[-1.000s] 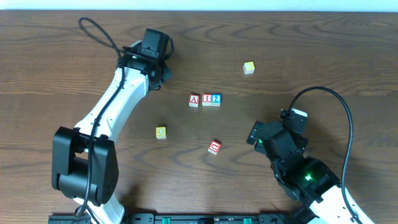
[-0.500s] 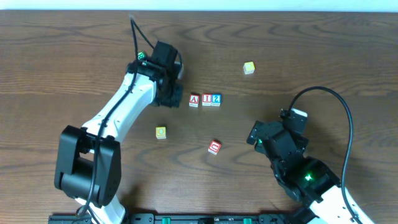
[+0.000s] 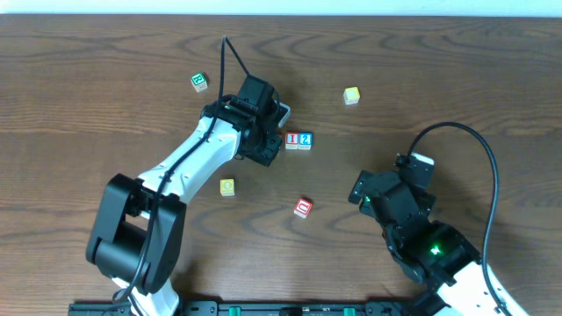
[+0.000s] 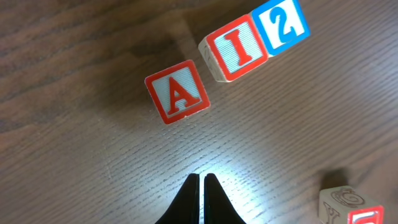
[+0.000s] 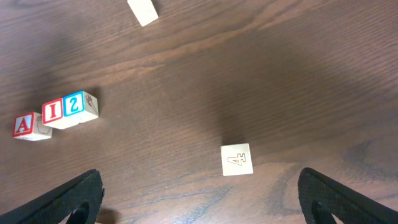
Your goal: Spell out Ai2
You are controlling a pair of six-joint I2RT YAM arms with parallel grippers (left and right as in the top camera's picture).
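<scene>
Three blocks lie in a row mid-table: a red A block [image 4: 178, 92], a red I block [image 4: 236, 50] and a blue 2 block [image 4: 283, 23]. The I and 2 touch. The A is slightly turned, with a small gap to the I. The I [image 3: 291, 140] and 2 [image 3: 305, 140] show overhead, where the left arm hides the A. My left gripper [image 4: 202, 180] is shut and empty, just short of the A. My right gripper [image 5: 199, 193] is open and empty at the right front [image 3: 364, 193], far from the row [image 5: 54, 111].
Loose blocks lie around: a green one [image 3: 199, 82] at the back left, a pale yellow-green one [image 3: 351, 95] at the back right, a yellow one [image 3: 227, 186] and a red one [image 3: 303, 208] in front. A plain block marked 4 [image 5: 236, 160] lies ahead of the right gripper.
The left arm has swung from the back left rightward and forward to the A block, uncovering the green block. The right arm has not moved.
</scene>
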